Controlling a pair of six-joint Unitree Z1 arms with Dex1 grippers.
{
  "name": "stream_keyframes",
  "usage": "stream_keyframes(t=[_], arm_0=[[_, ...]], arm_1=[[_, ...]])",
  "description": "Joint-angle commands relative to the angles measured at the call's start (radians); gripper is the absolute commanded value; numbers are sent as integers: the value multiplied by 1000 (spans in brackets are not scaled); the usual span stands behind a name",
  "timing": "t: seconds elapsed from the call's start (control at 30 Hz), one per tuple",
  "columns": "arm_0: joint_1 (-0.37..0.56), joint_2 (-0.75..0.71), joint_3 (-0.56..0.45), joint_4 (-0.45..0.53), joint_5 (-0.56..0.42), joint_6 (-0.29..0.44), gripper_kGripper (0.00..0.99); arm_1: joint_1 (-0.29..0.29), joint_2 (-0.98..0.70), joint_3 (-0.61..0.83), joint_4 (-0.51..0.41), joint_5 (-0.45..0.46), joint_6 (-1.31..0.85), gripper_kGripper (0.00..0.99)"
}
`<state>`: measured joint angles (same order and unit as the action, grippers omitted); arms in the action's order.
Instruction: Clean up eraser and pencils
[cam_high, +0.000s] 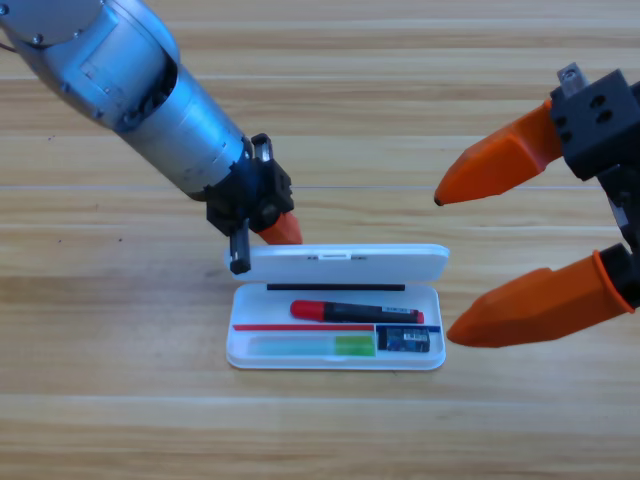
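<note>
While we look down on the wooden table (120, 400), we see a white case (300, 355) lying open near the middle. Its lid (345, 264) stands up along the far side.

Inside the case, the black pen with the red cap (355, 312) lies across the middle. Nearer to us, the pale green pen with the bright green cap (312, 346) lies along the front wall. The small dark eraser (403, 340) sits in the right front corner, just beside the green cap.

Our left gripper (272, 225) comes down from the upper left on its big grey arm. It is at the left end of the lid, right behind it. We see only one orange jaw tip there, so we cannot tell if it is wide or narrow.

Our right gripper (450, 265) waits at the right edge. Its two orange jaws are spread wide apart and hold nothing. The lower jaw tip is near the right end of the case.
</note>
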<state>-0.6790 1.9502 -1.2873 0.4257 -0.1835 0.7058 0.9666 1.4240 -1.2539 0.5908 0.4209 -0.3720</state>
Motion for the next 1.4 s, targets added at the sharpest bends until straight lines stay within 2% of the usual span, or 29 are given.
stream_keyframes(t=[0.03,0.4,0.87,1.4], arm_0=[[-34,-22,25,15,-5,-23,0],[-53,-31,75,4,-11,-45,0],[-70,-27,91,-5,-11,-31,0],[-91,-16,163,-73,-13,-28,0]], arm_1=[[1,29,10,-6,9,10,943],[3,32,10,-6,9,13,943],[3,46,10,-6,12,13,943],[3,56,11,-5,12,13,943]])
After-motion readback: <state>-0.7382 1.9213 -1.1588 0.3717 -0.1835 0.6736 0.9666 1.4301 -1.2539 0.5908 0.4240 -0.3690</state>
